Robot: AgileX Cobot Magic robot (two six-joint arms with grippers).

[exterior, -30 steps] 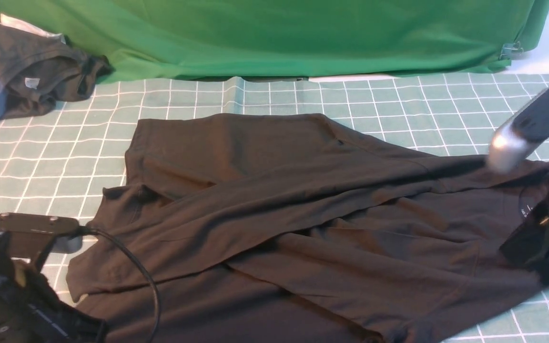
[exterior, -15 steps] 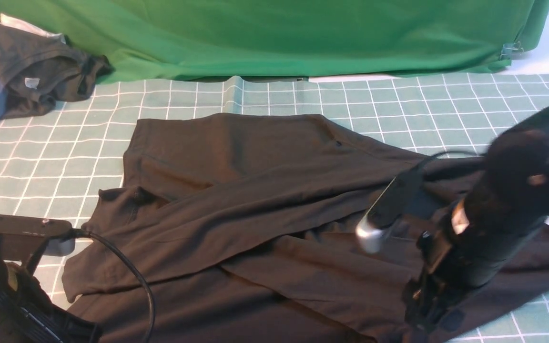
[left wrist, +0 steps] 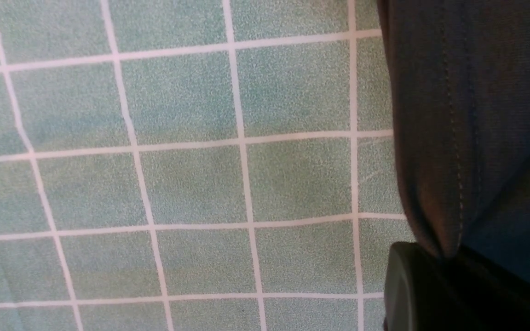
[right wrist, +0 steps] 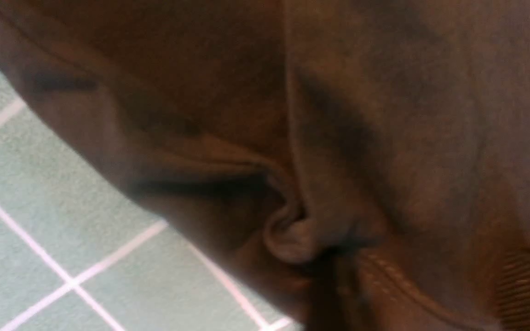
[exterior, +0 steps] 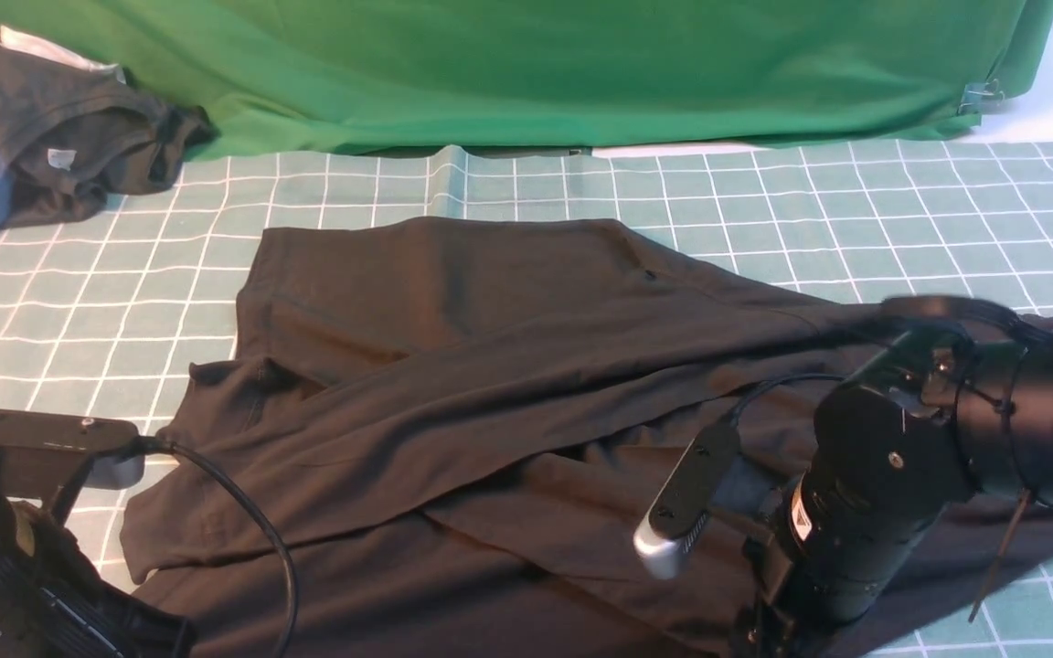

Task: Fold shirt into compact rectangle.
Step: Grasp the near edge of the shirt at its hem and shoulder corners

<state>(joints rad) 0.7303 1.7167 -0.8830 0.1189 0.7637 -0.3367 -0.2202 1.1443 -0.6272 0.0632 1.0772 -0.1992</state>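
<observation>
The left gripper is clamped tight on the shirt's left hem, likely anchoring it, while the right gripper hangs over the near-right edge, its fingers hidden, so I cannot tell its opening.

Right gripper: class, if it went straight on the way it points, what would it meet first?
Most likely the shirt: the right wrist view shows its dark folds close ahead, the checked mat only off to one side. The tips are hidden, so the exact spot is uncertain.

The left arm sits at eight o'clock, its left gripper pinching the shirt. The right arm at four o'clock tilts down.
</observation>
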